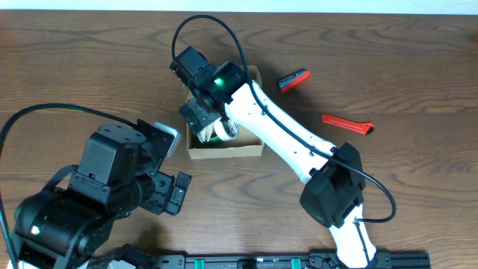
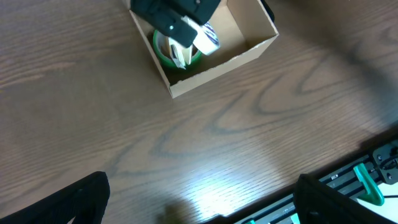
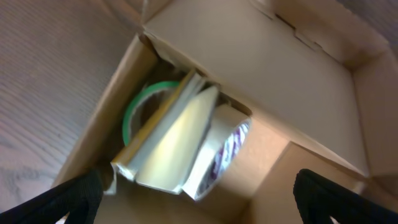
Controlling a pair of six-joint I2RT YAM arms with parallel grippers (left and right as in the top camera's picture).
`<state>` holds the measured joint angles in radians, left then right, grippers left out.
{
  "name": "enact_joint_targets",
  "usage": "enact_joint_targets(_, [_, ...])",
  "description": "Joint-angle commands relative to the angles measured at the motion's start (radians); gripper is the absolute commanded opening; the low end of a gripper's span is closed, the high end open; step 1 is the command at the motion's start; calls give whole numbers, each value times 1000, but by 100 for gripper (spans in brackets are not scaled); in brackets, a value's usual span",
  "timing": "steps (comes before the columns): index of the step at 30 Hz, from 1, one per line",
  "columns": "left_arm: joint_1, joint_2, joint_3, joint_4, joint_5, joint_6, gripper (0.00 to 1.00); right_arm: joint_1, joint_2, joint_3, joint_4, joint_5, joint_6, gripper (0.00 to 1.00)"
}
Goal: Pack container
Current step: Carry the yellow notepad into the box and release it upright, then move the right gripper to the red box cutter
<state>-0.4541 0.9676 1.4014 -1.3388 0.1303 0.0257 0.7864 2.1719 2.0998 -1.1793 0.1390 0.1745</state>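
The container (image 1: 224, 152) is a tan cardboard box, open at the top, in the middle of the table. Inside lie a green tape roll (image 3: 134, 112), a flat white and yellow pack (image 3: 168, 146) and a white tape roll with purple print (image 3: 227, 146), leaning together at one end. My right gripper (image 1: 202, 116) hangs over that end, open, its black fingertips (image 3: 68, 199) wide apart above the box floor and holding nothing. My left gripper (image 2: 202, 208) is open over bare wood, well short of the container (image 2: 217, 67).
A red and black tool (image 1: 293, 80) and a red-handled tool (image 1: 347, 123) lie right of the box. A black rail (image 1: 299, 261) with green clips runs along the table's front edge. The right arm's white link (image 1: 276, 127) crosses over the box's right side.
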Motion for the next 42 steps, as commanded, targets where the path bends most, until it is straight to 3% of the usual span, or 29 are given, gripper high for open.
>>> enact_joint_targets(1, [2, -1, 10, -3, -7, -7, 95, -48, -40, 86, -36, 31, -11, 99])
enact_joint_targets(18, [2, -1, 10, -3, -7, -7, 95, -612, -115, 113, -228, -144, 41, 98])
enact_joint_targets(23, [2, -1, 10, -3, -8, -7, 95, -737, -115, 67, -210, -144, -80, 98])
enact_joint_targets(27, [2, -1, 10, -3, -7, -7, 95, -791, -114, -23, -160, -144, -223, 96])
enact_joint_targets(37, [2, -1, 10, -3, -7, -7, 95, -809, -114, -263, 50, -147, -241, 96])
enact_joint_targets(42, [2, -1, 10, -3, -7, -7, 95, -808, -114, -363, 84, -148, -504, 97])
